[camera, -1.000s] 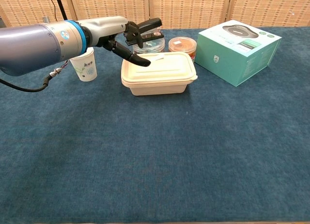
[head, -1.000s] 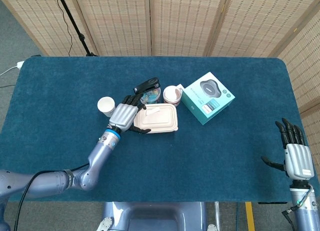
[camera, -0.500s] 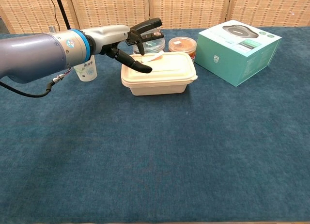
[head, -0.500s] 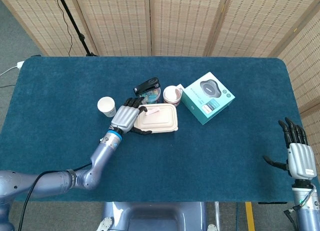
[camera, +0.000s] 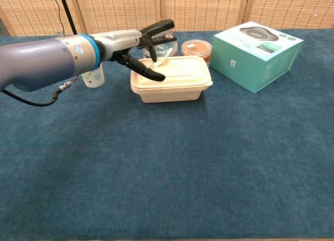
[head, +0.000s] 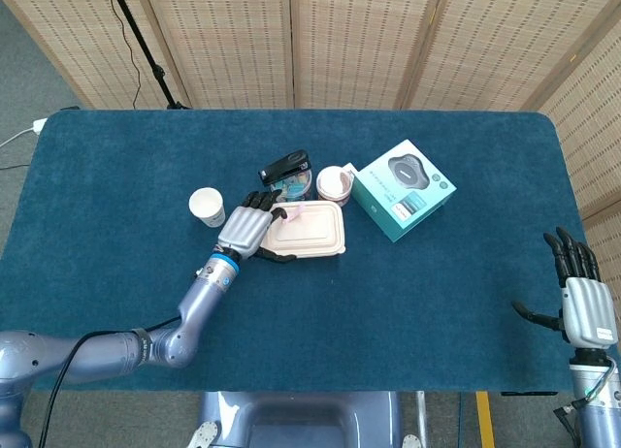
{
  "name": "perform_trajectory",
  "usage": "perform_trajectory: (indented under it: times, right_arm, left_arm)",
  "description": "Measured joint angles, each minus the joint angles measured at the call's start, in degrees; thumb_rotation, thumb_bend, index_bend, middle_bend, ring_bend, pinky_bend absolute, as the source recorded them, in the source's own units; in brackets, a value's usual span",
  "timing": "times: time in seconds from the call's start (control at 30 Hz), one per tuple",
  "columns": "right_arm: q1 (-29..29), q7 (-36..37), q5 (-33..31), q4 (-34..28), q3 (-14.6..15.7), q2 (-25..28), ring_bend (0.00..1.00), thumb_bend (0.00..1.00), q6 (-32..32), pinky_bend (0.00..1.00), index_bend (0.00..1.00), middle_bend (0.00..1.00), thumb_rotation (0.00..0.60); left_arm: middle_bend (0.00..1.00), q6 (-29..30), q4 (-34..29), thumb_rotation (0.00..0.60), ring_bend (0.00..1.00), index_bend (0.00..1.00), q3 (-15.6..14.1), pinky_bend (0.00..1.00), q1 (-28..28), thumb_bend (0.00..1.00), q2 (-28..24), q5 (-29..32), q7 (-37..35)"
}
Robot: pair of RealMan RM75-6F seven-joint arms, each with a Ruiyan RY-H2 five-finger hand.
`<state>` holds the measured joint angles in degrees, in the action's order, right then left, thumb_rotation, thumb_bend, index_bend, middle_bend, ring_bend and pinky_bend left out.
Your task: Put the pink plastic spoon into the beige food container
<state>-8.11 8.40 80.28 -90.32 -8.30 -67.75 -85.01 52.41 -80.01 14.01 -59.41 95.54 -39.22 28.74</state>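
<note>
The beige food container (head: 310,232) (camera: 172,80) stands mid-table with its lid down. My left hand (head: 246,231) (camera: 136,47) is at its left end, dark fingers reaching over the lid. The pink plastic spoon (head: 294,213) (camera: 162,57) looks pale in the chest view. It is touched at one end by one of those fingers and tilts up above the lid's back left part. My right hand (head: 580,295) hovers far off at the table's right front edge, fingers spread and holding nothing. The chest view does not show it.
A paper cup (head: 206,207) (camera: 93,75) stands left of the left hand. Behind the container are a black stapler (head: 284,166) on a round tin, a small round tub (head: 334,184) (camera: 196,49) and a teal box (head: 401,189) (camera: 258,54).
The spoon lay flat on the lid before; it is now tipped upward at the left hand's fingers. The left hand edged slightly toward the container. The right hand barely moved.
</note>
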Motion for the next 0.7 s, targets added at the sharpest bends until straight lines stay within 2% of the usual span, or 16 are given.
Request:
perform_trajectory:
  times: [0.7]
  right_arm:
    - [0.61, 1.51, 0.43, -0.74, -0.57, 0.86, 0.00, 0.00, -0.02, 0.00, 0.02, 0.00, 0.600]
  left_arm:
    - [0.00, -0.25, 1.37, 0.255, 0.00, 0.29, -0.27, 0.00, -0.48, 0.00, 1.36, 1.36, 1.57]
